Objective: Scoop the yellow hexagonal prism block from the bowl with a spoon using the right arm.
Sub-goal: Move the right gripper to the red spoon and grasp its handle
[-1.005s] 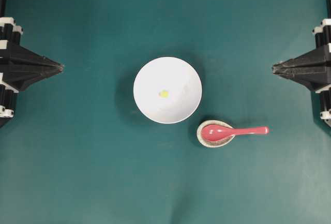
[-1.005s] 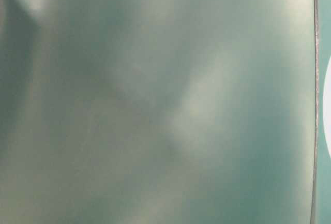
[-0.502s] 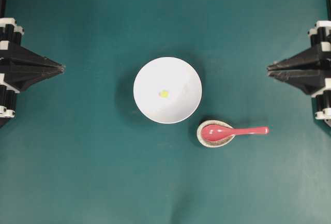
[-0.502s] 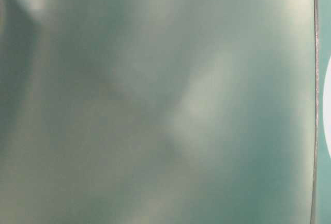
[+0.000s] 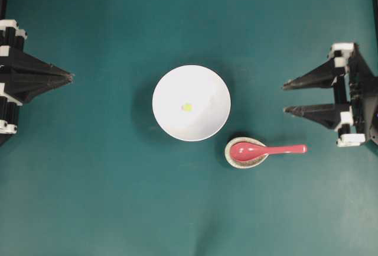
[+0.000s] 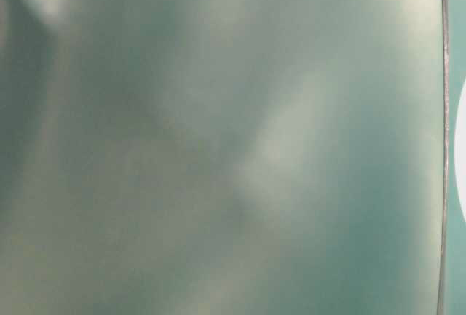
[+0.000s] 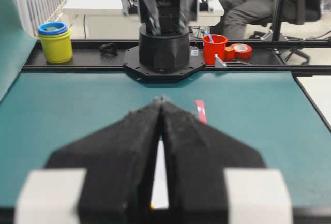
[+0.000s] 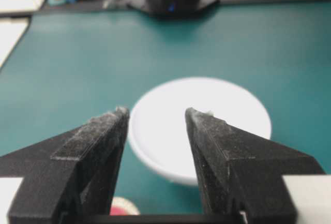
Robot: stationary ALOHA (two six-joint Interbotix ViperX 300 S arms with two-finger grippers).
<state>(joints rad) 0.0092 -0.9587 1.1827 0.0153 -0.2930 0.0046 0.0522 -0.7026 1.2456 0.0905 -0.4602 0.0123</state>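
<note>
Left gripper [image 5: 69, 78] pressed together, idle. Tiny yellow hexagonal prism block [image 5: 187, 107] lies in the large round white bowl [image 5: 171, 81]. Glossy pink-red spoon [image 5: 269, 149] sits right (scoop in small speckled dish [image 5: 229, 156]). Right gripper [image 5: 284, 97] spread, empty: pinch the handle mid-length, squarely.

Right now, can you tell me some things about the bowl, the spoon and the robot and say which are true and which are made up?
1. The yellow block sits inside the white bowl. True.
2. The pink spoon lies in the bowl. False: its scoop rests in a small speckled dish beside the bowl.
3. The right gripper is open and empty. True.
4. The left gripper holds the spoon. False: it is shut on nothing, far from the spoon.
5. The spoon's handle points toward the right gripper's side. True.
</note>
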